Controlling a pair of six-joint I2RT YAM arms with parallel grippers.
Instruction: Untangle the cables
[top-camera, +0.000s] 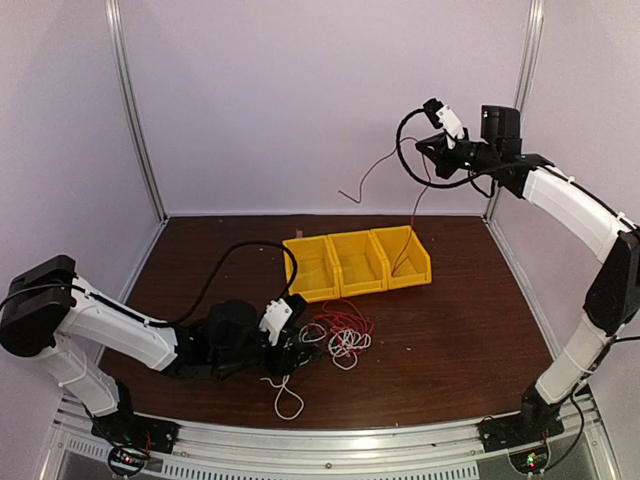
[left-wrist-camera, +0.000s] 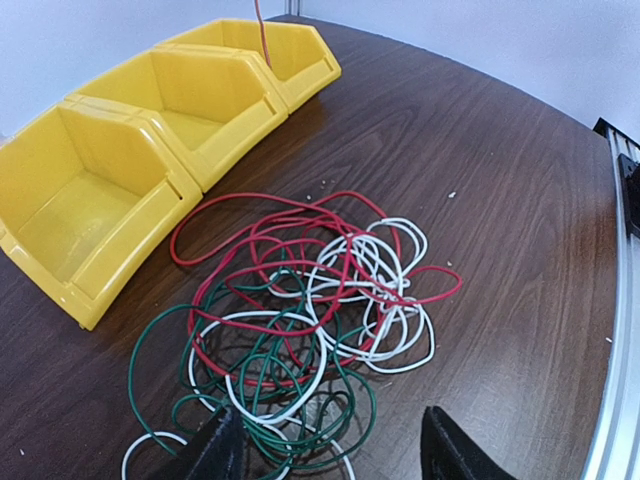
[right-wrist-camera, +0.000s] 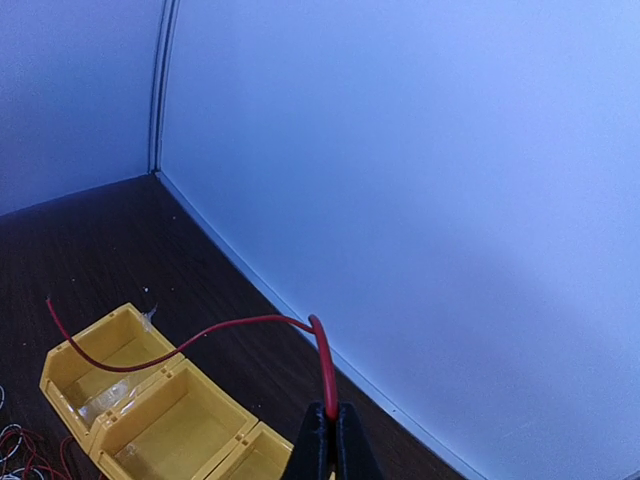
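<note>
From above, the left end effector (top-camera: 302, 351) lies low on the table (top-camera: 470, 300). The pile of cables (top-camera: 340, 335) sits just to its right, close to its tips. The right end effector (top-camera: 437, 150) is high up and far from the pile, so the left arm is nearer. It holds a red cable (top-camera: 416, 210) that hangs down toward the yellow bins (top-camera: 355, 262).

In the left wrist view, the fingers (left-wrist-camera: 215, 450) stand wide apart and hold nothing. The pile lies straight ahead, a round heap with no long side. Some green and white loops reach in between the fingers.

In the right wrist view, the fingers are pinched shut on the red cable, which bends away above the bins.
</note>
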